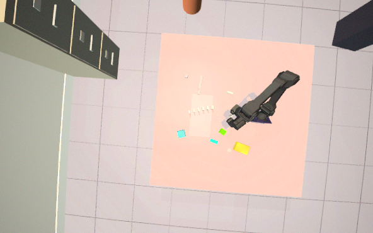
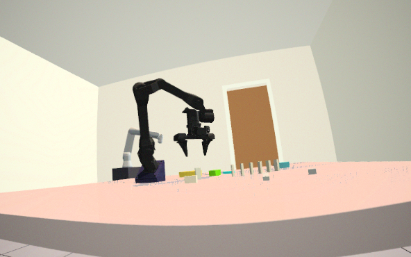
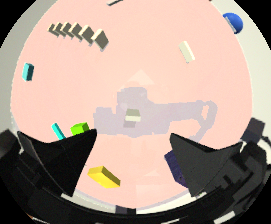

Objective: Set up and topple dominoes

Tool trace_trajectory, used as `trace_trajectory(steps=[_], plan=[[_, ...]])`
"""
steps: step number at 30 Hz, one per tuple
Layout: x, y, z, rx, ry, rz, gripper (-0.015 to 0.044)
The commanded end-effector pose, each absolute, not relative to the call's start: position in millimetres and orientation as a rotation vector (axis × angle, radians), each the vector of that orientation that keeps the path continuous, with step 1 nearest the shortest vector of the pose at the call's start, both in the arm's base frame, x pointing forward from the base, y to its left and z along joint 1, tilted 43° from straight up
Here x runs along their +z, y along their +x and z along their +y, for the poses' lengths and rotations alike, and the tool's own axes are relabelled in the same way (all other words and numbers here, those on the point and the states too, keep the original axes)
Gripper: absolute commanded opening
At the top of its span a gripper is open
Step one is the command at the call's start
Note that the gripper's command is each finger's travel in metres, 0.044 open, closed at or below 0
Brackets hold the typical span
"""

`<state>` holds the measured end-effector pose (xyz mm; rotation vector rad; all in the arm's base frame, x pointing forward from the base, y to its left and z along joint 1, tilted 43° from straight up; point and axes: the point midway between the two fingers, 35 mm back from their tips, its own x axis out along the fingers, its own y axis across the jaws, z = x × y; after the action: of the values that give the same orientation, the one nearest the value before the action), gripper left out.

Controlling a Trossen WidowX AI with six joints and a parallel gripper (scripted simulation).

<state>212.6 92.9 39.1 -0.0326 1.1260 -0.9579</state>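
Note:
Several pale dominoes stand upright in an evenly spaced row; the end one nearest the arm point(image 1: 212, 107) point(image 2: 232, 170) point(image 3: 100, 40) and the far end one point(image 1: 189, 112) point(image 2: 276, 164) are both upright. One loose domino point(image 1: 230, 92) point(image 2: 191, 179) point(image 3: 186, 52) lies flat, apart from the row. Another loose domino point(image 2: 198, 173) point(image 3: 132, 118) stands upright by itself between the row and the arm's base. My gripper point(image 1: 231, 116) point(image 2: 196, 155) point(image 3: 134, 135) is open and empty, pointing down, high above this upright domino.
A green block point(image 1: 222, 131) point(image 2: 214, 172) point(image 3: 80, 129), a small cyan block point(image 1: 213, 142) point(image 3: 58, 131), a yellow block point(image 1: 241, 148) point(image 3: 104, 177) and a larger cyan block point(image 1: 181, 134) point(image 2: 284, 164) point(image 3: 28, 72) lie around. A thin pale strip point(image 1: 200, 85) lies beyond the row.

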Motion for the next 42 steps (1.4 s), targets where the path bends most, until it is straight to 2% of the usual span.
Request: trace_trajectory(steps=[1,8,24,36,37,42], plan=[[30.9,216.0,86.9,-0.964,-0.031,1.109,0.0440],[-6.4,220.3,51.4,-0.966,-0.033,1.107,0.0440],[-18.3,221.8,40.2,-0.966,-0.033,1.106,0.0440],[-18.3,221.8,40.2,-0.966,-0.033,1.106,0.0125],[-18.3,221.8,40.2,-0.966,-0.033,1.106,0.0107],[-18.3,221.8,40.2,-0.966,-0.033,1.106,0.0107]])
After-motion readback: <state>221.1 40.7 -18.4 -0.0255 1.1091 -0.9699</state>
